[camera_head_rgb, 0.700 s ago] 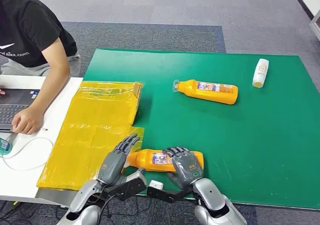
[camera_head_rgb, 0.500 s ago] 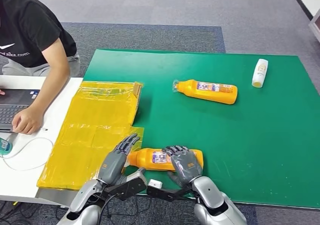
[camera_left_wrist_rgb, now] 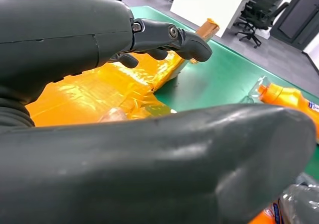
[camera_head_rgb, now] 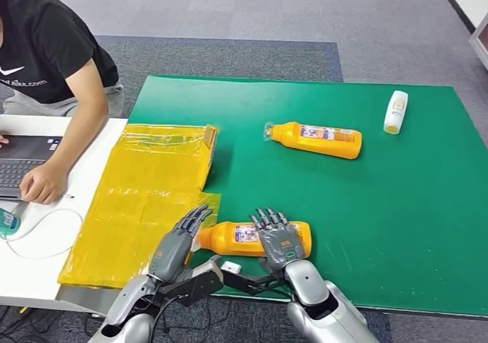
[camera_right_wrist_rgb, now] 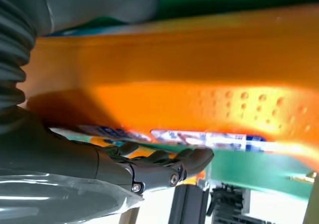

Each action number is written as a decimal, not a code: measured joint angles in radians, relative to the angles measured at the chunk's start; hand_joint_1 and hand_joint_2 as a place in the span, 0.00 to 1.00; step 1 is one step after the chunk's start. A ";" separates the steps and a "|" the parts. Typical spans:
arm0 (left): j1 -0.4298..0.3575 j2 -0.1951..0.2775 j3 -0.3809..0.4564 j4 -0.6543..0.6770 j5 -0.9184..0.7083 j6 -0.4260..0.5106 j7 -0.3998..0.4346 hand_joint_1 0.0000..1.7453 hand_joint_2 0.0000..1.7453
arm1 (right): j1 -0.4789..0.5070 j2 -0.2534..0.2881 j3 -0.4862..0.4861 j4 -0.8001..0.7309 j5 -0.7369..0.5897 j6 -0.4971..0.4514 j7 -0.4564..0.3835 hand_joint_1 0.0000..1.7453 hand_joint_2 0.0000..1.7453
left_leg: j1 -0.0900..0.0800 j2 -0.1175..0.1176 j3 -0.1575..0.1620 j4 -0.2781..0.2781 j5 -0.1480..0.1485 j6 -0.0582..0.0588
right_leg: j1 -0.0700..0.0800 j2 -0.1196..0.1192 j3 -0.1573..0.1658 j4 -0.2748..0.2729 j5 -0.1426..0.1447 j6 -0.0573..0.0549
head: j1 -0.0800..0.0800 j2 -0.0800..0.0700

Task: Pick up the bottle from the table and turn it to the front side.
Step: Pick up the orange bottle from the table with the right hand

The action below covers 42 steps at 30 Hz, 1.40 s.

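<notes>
Right hand (camera_head_rgb: pixel 282 242) now further over bottle (camera_head_rgb: pixel 242 238), prob. touching.

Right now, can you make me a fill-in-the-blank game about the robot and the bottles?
1. The near orange bottle lies on its ____.
2. The right hand rests on that bottle, which lies on a ____ mat.
3. The left hand is beside the bottle's ____ end.
4. The small bottle far away is ____.

Missing words: side; green; cap; white

A green-covered worktop (camera_head_rgb: pixel 402 229) stands on grey carpet floor (camera_head_rgb: pixel 259 8) with a darker grey patch behind, beside a white desk (camera_head_rgb: pixel 34 259), and black office chairs (camera_left_wrist_rgb: pixel 259 15) stand farther off.
</notes>
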 joint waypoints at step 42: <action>0.077 -0.006 0.038 -0.121 0.203 0.162 -0.204 0.00 1.00 | 0.164 0.059 -0.204 -0.085 -0.440 -0.327 -0.377 1.00 1.00 | 0.000 0.000 0.000 0.000 -0.002 0.006 | 0.000 0.000 0.002 -0.004 0.000 0.005 | 0.000 0.000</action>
